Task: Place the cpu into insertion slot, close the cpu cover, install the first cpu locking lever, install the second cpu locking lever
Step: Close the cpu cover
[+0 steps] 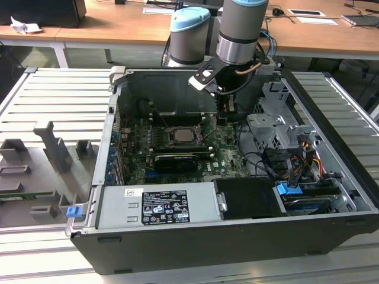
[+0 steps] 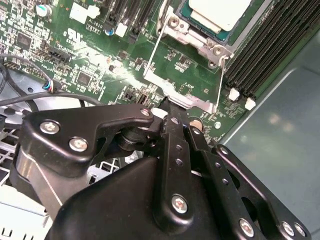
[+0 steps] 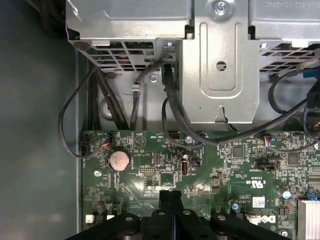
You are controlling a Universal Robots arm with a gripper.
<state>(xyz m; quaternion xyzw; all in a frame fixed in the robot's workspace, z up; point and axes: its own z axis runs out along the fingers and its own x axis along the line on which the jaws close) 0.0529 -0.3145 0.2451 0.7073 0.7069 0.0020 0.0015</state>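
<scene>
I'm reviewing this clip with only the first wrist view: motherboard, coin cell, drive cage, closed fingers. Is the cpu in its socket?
Observer: Yes. In the second wrist view the cpu lies flat in the socket, silvery top up.
Operator: Is the cover over it?
Observer: No. The cpu cover seems swung open beside the socket, and the fingers meet its edge, pressed together.
Operator: Where is the arm overall?
Observer: The exterior view shows the gripper reaching down into the open computer case, on the exterior view's right of the socket.
</scene>
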